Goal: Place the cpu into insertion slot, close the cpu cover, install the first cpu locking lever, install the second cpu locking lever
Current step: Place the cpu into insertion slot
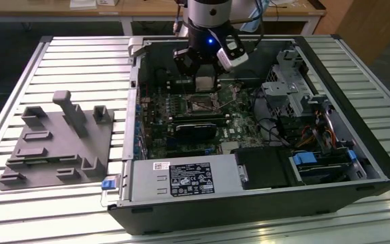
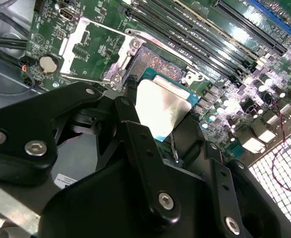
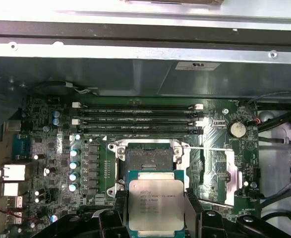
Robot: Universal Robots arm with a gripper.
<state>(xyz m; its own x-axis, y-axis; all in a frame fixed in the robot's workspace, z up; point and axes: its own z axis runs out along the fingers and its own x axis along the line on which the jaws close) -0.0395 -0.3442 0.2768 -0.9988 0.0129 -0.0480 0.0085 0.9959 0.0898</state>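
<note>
While the pincer (image 1: pixel 205 83) is clamped on two opposite edges of the chip (image 3: pixel 156 204), no step of the task looks finished. The chip, metal top facing up, hangs above the socket (image 3: pixel 147 159) and a little off to one side of it, not touching it. In both wrist views the socket's dark contact field is bare, so the first step is under way but not done. The cover (image 3: pixel 229 173) is swung fully open and lies back just beside the socket, with green board showing through its cut-out centre. A thin wire lever (image 3: pixel 204 148) stands free near the socket's edge on the cover's side, so I judge it unlatched; I cannot make out the second lever. The long memory slots (image 3: pixel 138 121) run along an adjoining side of the socket. Seating the chip, closing the cover and fastening both levers are all left to do.
</note>
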